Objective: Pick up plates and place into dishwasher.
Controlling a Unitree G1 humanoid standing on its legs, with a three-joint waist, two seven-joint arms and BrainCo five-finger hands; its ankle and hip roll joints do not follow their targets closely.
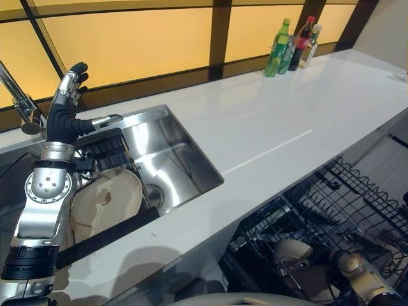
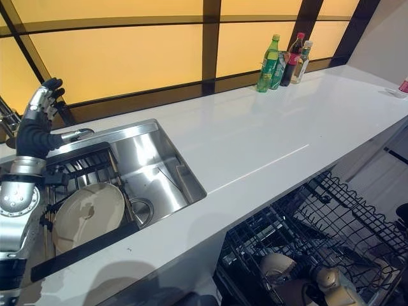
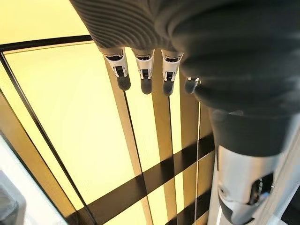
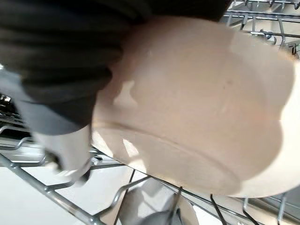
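Now | left robot hand raised above sink, fingers straight, empty | one plate leaning in sink | right robot hand against another plate in dishwasher rack, grip cannot be told

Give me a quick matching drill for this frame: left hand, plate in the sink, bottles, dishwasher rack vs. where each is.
Things:
1. left hand
2. plate in the sink
3. bottles
4. dishwasher rack

Places:
A. far end of the counter, by the amber wall
B. pulled out below the counter edge
C. raised over the sink, fingers straight
D. propped on the dark rack in the basin

Pairs: 1-C, 2-D, 3-A, 4-B
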